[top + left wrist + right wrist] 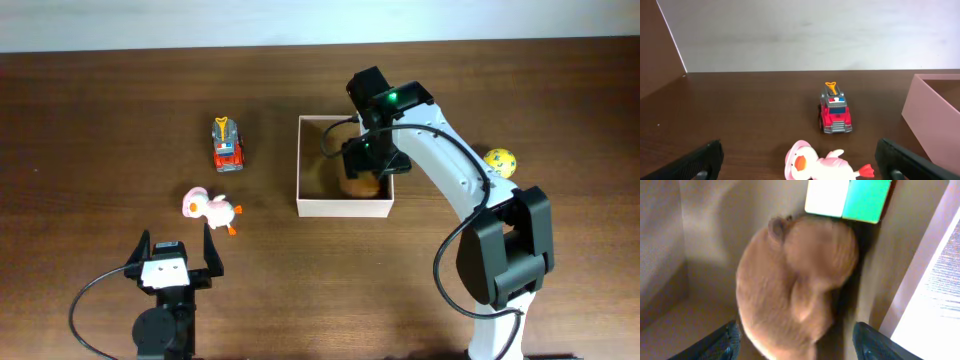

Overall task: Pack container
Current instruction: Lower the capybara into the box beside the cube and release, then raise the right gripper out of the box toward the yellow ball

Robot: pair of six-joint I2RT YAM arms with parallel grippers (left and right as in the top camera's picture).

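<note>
The right hand [366, 160] is hanging, fingers apart, over the plush [795, 280] lying inside the container [345, 207] at mid-worktop [100, 150], the left hand [177, 245] is gaping near the duck [210, 207], and a careless lift risks snagging the plush out.

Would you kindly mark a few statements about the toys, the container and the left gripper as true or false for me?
1. The brown plush animal lies inside the container. True.
2. The toy fire truck is packed in the container. False: it stands on the table, outside the container.
3. The left gripper grips the pink duck. False: its jaws are open and empty, and the duck lies on the table just ahead of it.
4. A yellow ball lies on the table outside the container. True.
</note>
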